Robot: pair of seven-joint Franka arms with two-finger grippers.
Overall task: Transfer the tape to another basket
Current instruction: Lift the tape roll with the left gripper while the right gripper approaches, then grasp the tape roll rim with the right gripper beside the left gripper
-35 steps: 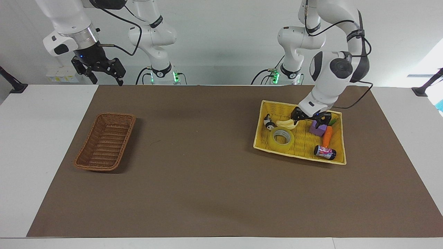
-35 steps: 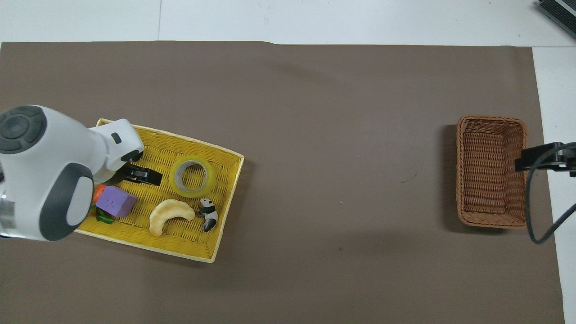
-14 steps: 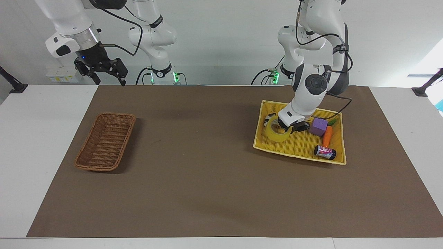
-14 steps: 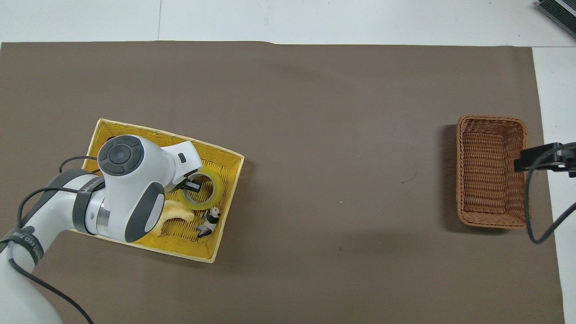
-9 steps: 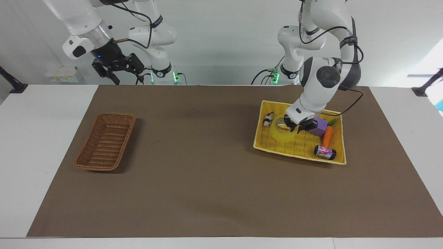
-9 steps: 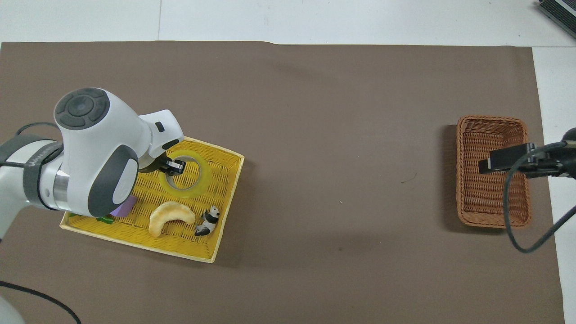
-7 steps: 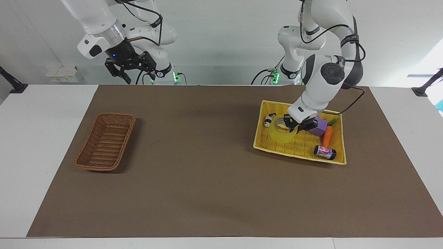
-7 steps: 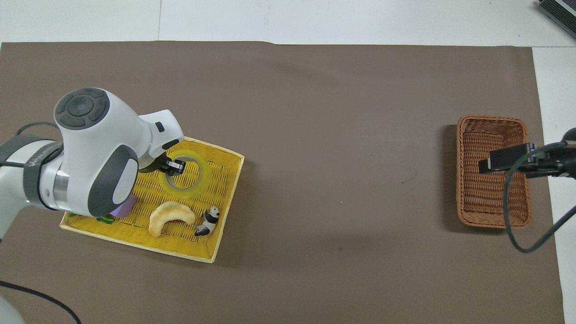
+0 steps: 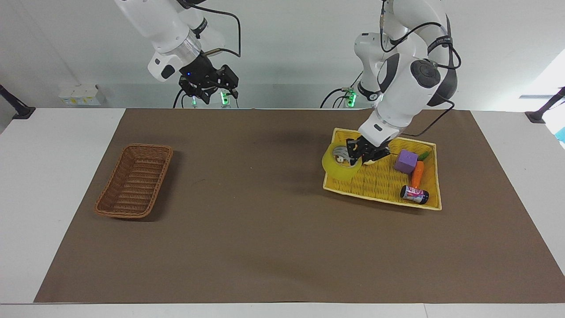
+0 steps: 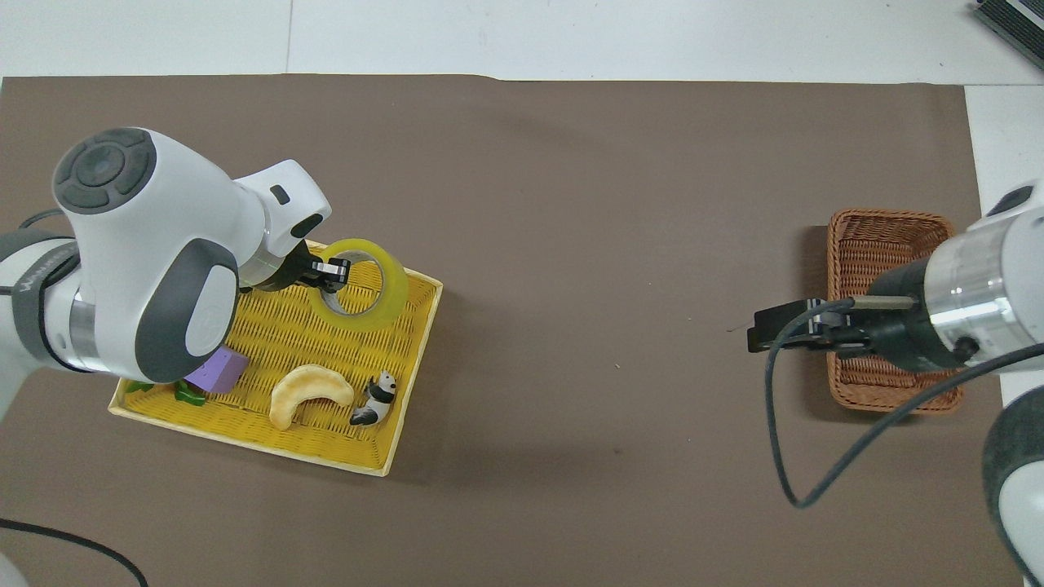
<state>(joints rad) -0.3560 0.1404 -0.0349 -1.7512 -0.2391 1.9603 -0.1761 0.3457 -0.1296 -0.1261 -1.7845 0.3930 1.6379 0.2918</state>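
Gripping the tape [image 9: 340, 164] by one wall of its ring, the left gripper [image 9: 358, 154] in the facing view hangs over the yellow basket [image 9: 427, 203] at the edge toward the right arm's end. Its fingertips are pinched together on the tape, one inside the core and one outside, which is why the roll hangs tilted (a one-sided hold lets the free side sag). The roll looks clear of the basket floor, partly covering the panda figure [image 9: 340, 156]. A purple block [image 9: 405, 160], a carrot [image 9: 417, 173] and a can [image 9: 414, 194] lie in the same basket. The right gripper [image 9: 211, 84], jaws apart and empty, is up in the air over the mat's edge at the robots' side. The brown basket [image 9: 132, 207] sits well apart, toward the right arm's end.

From overhead, the left gripper [image 10: 326, 273] clamps the tape [image 10: 383, 297] over the yellow basket [image 10: 412, 387], with the banana [image 10: 308, 391] and the panda figure [image 10: 375, 399] left lying. The right gripper [image 10: 783, 326] hangs beside the brown basket [image 10: 889, 220], probably heading inward to meet the roll.
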